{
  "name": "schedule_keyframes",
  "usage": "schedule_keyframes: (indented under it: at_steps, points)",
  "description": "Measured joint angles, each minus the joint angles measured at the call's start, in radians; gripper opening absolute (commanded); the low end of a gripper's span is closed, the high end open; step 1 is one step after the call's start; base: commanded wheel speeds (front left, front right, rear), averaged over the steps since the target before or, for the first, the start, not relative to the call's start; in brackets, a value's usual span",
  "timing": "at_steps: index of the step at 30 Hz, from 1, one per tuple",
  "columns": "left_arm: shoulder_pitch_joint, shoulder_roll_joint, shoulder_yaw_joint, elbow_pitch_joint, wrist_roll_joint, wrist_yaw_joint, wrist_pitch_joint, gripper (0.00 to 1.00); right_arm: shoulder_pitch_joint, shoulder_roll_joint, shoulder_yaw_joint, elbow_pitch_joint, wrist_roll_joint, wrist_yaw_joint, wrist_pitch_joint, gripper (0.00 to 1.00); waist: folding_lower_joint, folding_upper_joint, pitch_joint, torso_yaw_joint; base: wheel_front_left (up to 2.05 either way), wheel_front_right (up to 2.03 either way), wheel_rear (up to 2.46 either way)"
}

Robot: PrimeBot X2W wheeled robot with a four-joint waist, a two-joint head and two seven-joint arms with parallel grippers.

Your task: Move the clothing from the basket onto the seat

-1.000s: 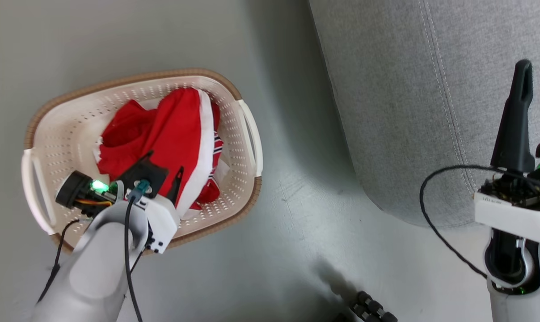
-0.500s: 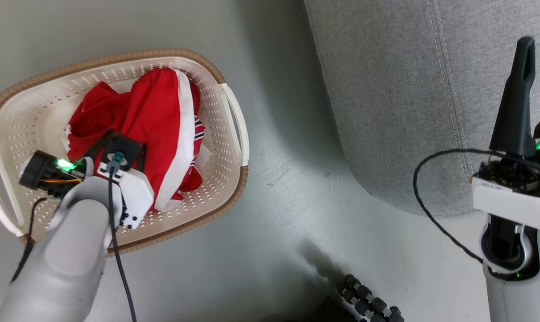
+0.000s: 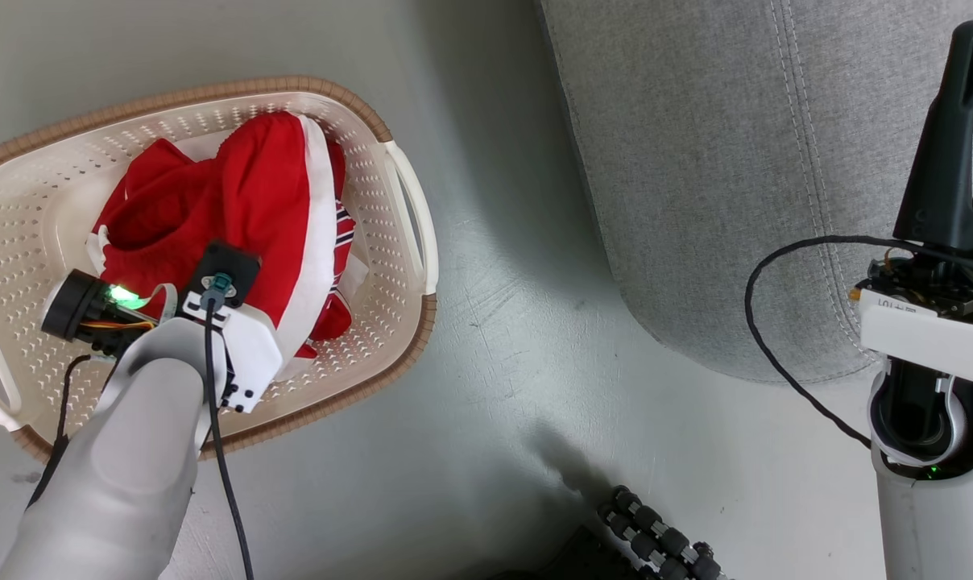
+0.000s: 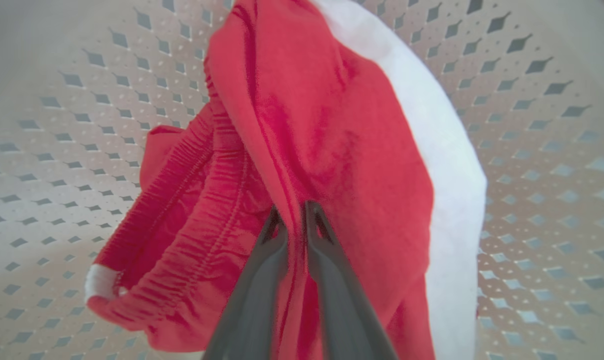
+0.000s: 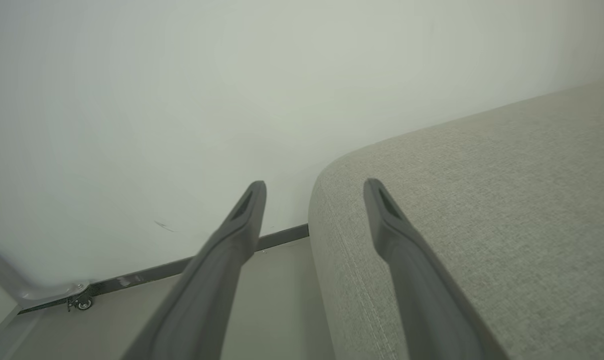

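Grey woven seat [image 3: 736,161], round-cornered and crossed by a double stitched seam, fills the upper right of the head view. It stands on a smooth pale floor [image 3: 519,362], well apart from the basket [image 3: 370,201]. In the right wrist view a plain pale wall [image 5: 182,75] rises behind it.

The basket is an oblong of cream perforated plastic with a brown rim and white side handles. The clothing [image 3: 245,201] lies bunched inside it: soft red fabric with a broad white band and a gathered elastic hem.

The left forearm [image 3: 124,467], pale and smooth, reaches down into the basket, and its wrist housing hides the near part of the clothing. The left gripper [image 4: 293,212] is drawn narrow, its tips pinching a fold of red fabric.

The right gripper [image 5: 315,187] is held level beside the seat's corner, spread wide and holding nothing. A thin black cable [image 3: 768,322] loops from its wrist.

A black ribbed object [image 3: 656,540], possibly part of the robot's base, sits at the lower edge.
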Motion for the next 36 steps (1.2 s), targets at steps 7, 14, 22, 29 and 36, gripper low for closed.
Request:
schedule_keyframes:
  at_steps: [7, 14, 22, 29, 36]
  points:
    - [0.0, -0.007, -0.007, 0.017, 0.0, -0.001, -0.014, 0.0, -0.007, 0.0, 0.001, 0.008, 0.004, 0.0, 0.0, 1.0, 0.0, 0.0, -0.015, 0.0, 0.0, 0.0, 0.0]
    - [0.0, -0.016, -0.012, 0.022, 0.0, -0.007, -0.05, 0.0, -0.007, 0.0, 0.001, 0.028, 0.004, 0.0, -0.003, 1.0, 0.0, 0.0, -0.038, 0.002, 0.0, 0.0, 0.0]
    - [0.005, -0.039, -0.02, 0.022, 0.0, -0.006, -0.093, 0.0, -0.008, 0.0, 0.005, 0.042, 0.002, 0.0, -0.006, 1.0, 0.0, 0.0, -0.075, 0.013, 0.0, 0.0, 0.0]
    - [0.019, -0.043, -0.012, 0.016, -0.006, 0.012, -0.125, 0.0, -0.009, 0.0, 0.012, 0.063, -0.016, 0.0, -0.006, 1.0, -0.0001, 0.0, -0.118, 0.031, 0.0, 0.0, 0.0]
    - [0.026, -0.054, -0.007, -0.018, -0.02, 0.012, -0.147, 0.0, -0.009, 0.0, 0.019, 0.075, -0.045, 0.0, -0.006, 1.0, -0.0001, 0.0, -0.161, 0.051, 0.0, 0.0, 0.0]
